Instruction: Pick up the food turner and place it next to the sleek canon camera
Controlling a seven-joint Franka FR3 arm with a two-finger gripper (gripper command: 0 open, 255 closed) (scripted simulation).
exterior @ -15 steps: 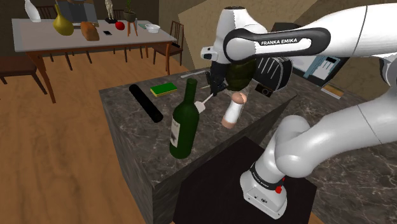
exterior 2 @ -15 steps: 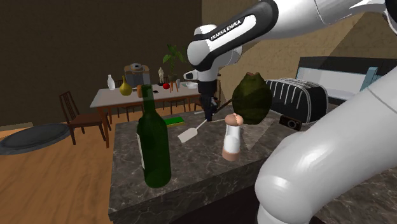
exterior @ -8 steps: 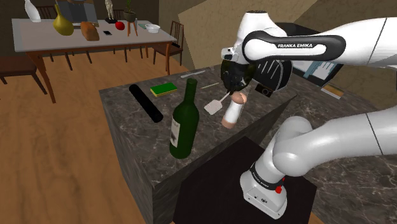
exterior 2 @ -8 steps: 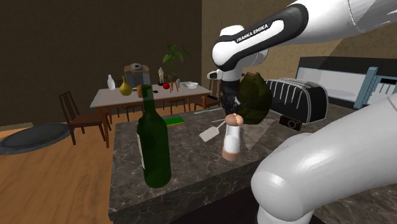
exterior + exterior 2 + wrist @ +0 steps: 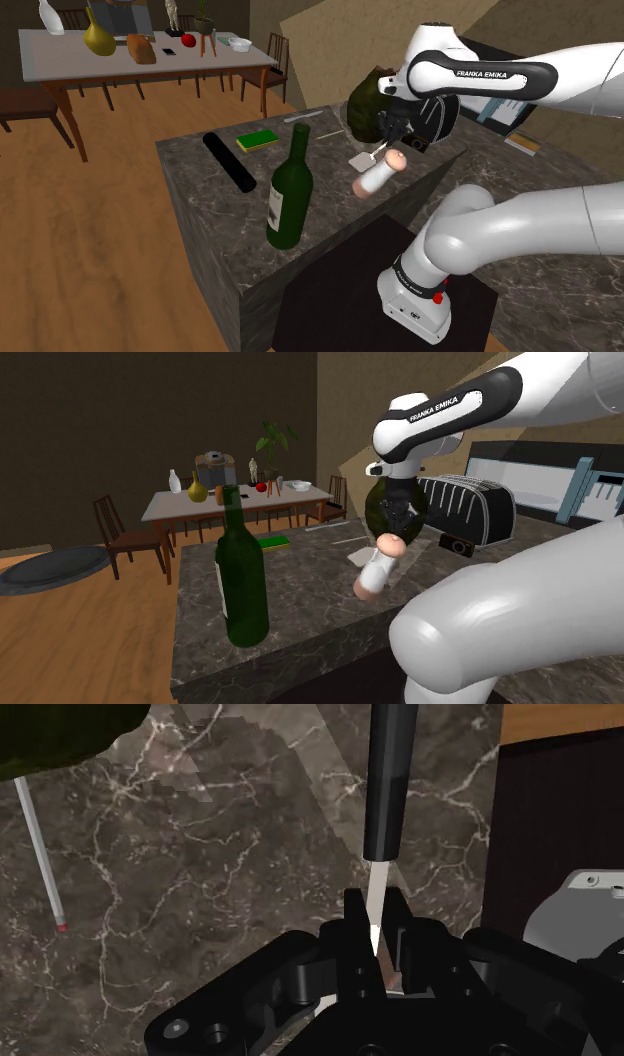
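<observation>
Dark marble counter (image 5: pixel 212 212) under green bottle (image 5: pixel 288 195)

Veined dark marble counter (image 5: pixel 215 205), glossy green glass bottle (image 5: pixel 288 195), matt black handle on food turner (image 5: pixel 388 784).

Counter (image 5: pixel 215 205) dark, white-veined; bottle (image 5: pixel 288 195) green; turner (image 5: pixel 364 159) seemingly white-bladed.

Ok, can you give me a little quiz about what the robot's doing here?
1. True or false: the green bottle lies flat on the counter.
2. What does the gripper clasp? A) a spoon B) the food turner C) a cup
3. Fill in: the pale shaker near the turner's blade is ____ (upright or tilted).
Key: 1 false, it stands upright; 2 B; 3 tilted.
</observation>
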